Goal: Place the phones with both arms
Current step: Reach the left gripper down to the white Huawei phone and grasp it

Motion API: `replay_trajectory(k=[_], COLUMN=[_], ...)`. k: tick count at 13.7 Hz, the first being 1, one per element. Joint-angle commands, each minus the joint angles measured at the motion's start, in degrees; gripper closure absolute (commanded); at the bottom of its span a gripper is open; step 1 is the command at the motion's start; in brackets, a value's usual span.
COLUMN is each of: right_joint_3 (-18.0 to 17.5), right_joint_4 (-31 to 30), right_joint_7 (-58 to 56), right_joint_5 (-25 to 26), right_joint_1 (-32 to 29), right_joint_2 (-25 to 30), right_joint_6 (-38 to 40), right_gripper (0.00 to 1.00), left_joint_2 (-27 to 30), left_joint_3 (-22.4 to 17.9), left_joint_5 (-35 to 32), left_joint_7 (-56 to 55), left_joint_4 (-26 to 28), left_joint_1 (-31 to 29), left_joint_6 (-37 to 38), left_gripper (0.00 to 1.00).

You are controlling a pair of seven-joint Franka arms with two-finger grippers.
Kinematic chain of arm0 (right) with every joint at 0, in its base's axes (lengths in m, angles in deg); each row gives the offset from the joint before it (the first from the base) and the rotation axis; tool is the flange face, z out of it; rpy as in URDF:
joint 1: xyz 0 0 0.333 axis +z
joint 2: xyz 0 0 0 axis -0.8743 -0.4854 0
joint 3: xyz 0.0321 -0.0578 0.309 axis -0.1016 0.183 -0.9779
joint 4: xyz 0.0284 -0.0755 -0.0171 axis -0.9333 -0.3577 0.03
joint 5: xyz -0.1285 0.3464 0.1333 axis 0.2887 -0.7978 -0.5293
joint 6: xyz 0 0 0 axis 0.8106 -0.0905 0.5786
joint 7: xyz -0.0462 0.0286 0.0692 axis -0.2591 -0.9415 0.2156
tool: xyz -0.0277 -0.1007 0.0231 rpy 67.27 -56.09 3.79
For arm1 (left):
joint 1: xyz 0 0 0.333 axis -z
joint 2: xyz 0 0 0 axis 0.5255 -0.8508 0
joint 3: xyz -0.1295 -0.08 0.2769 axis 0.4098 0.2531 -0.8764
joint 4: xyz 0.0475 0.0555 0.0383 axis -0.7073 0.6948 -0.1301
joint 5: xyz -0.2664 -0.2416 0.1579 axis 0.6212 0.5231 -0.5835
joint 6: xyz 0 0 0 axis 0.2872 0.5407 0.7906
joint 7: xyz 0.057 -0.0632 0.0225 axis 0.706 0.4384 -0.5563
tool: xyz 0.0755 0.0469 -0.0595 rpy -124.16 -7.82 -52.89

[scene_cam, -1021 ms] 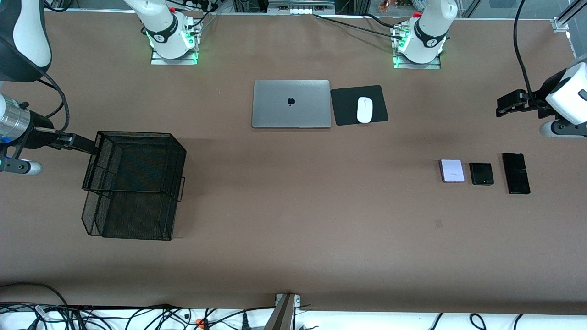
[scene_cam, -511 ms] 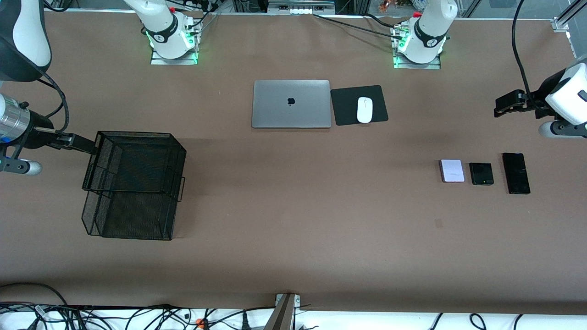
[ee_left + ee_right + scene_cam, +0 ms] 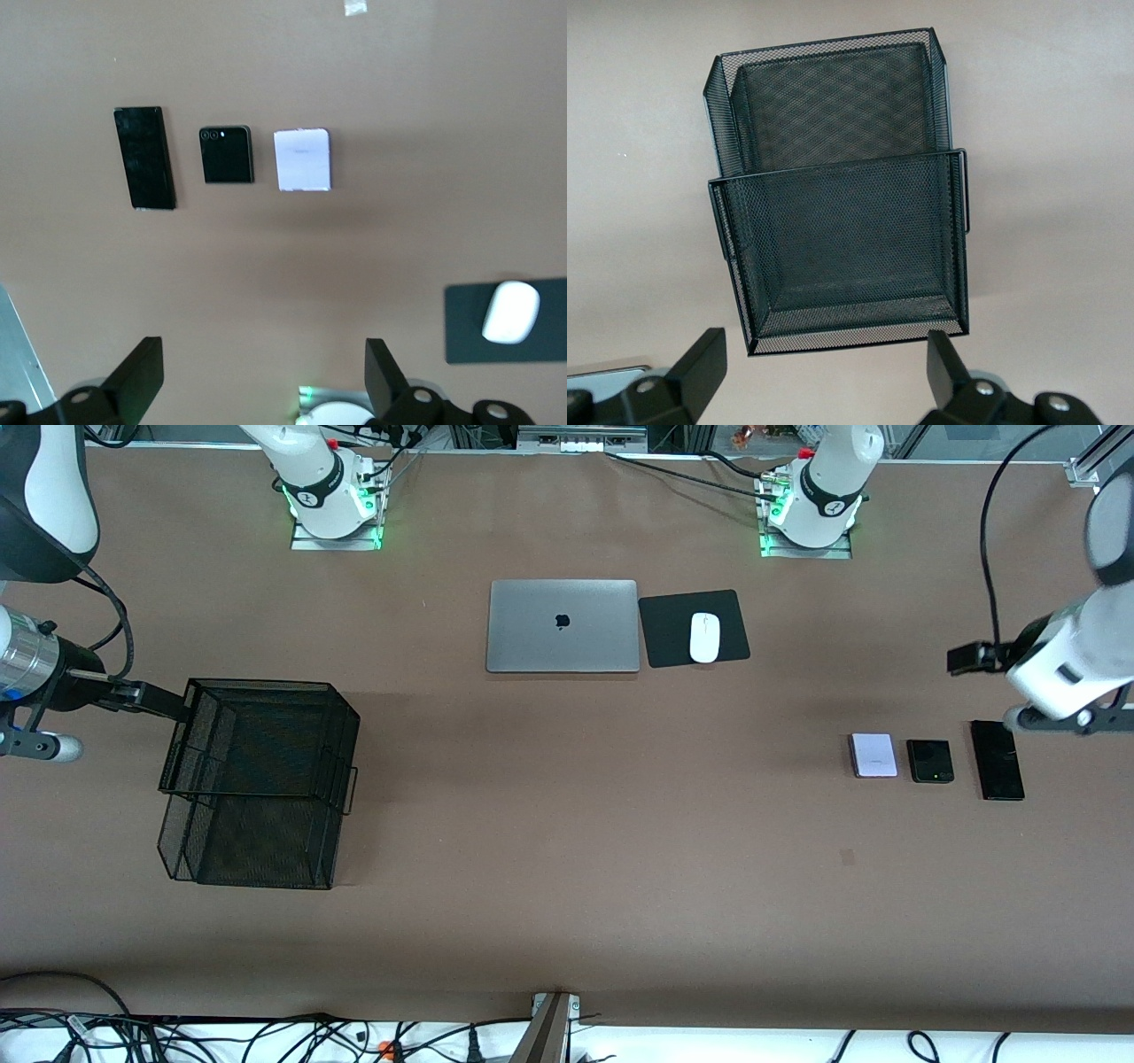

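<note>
Three phones lie in a row on the brown table toward the left arm's end: a pale lilac phone point(image 3: 873, 755), a small black phone point(image 3: 930, 761) and a long black slab point(image 3: 997, 760). The left wrist view shows the lilac phone point(image 3: 302, 159), the small black phone point(image 3: 228, 154) and the slab point(image 3: 144, 158). My left gripper point(image 3: 967, 658) hangs open and empty over bare table close to the phones, with nothing between its jaws in its wrist view point(image 3: 263, 376). My right gripper point(image 3: 159, 701) is open and empty high above the table, short of a black mesh basket point(image 3: 257, 779), as its wrist view point(image 3: 824, 372) also shows.
The basket point(image 3: 842, 239) has two stepped mesh tiers and holds nothing. A closed grey laptop point(image 3: 563, 626) lies at mid table beside a black mouse pad point(image 3: 669, 633) with a white mouse point(image 3: 705, 638). The mouse point(image 3: 511, 312) also shows in the left wrist view.
My left arm has swung and its wrist has turned. Its gripper has moved a little toward the phones. The right arm and the phones have not moved.
</note>
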Motion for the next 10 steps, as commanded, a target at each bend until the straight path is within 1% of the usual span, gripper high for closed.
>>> replay_trajectory(k=[1, 3, 4, 6, 7, 8, 10], right_joint_3=[-0.3, -0.3, -0.3, -0.3, -0.3, -0.3, -0.3], right_joint_4=[-0.3, -0.4, -0.4, -0.4, -0.4, -0.4, -0.4], right_joint_7=[0.9, 0.9, 1.0, 1.0, 1.0, 1.0, 1.0], right_joint_5=[0.5, 0.5, 0.5, 0.4, 0.5, 0.4, 0.5], right_joint_1=[-0.1, -0.2, -0.2, -0.1, -0.2, -0.2, -0.1], right_joint_2=[1.2, 1.2, 1.2, 1.2, 1.2, 1.2, 1.2], right_joint_6=[1.0, 0.9, 0.9, 0.9, 0.9, 1.0, 1.0], right_gripper=[0.00, 0.00, 0.00, 0.00, 0.00, 0.00, 0.00], left_joint_2=[0.4, 0.5, 0.4, 0.1, -0.5, -1.3, -5.2], left_joint_3=[-0.2, -0.2, -0.2, -0.2, -0.2, -0.2, -0.1], left_joint_5=[-1.2, -1.3, -1.3, -1.2, -1.2, -0.9, -0.2], left_joint_7=[4.4, 10.1, 11.0, 10.1, 9.7, 9.4, 7.6], left_joint_4=[9.5, 15.8, 18.3, 22.7, 25.4, 27.3, 27.6], left_joint_1=[-2.0, -4.1, -4.9, -5.8, -7.1, -8.2, -8.7], left_joint_6=[-11.1, -18.7, -22.2, -29.2, -33.9, -38.2, -42.8], left_gripper=[0.00, 0.00, 0.00, 0.00, 0.00, 0.00, 0.00])
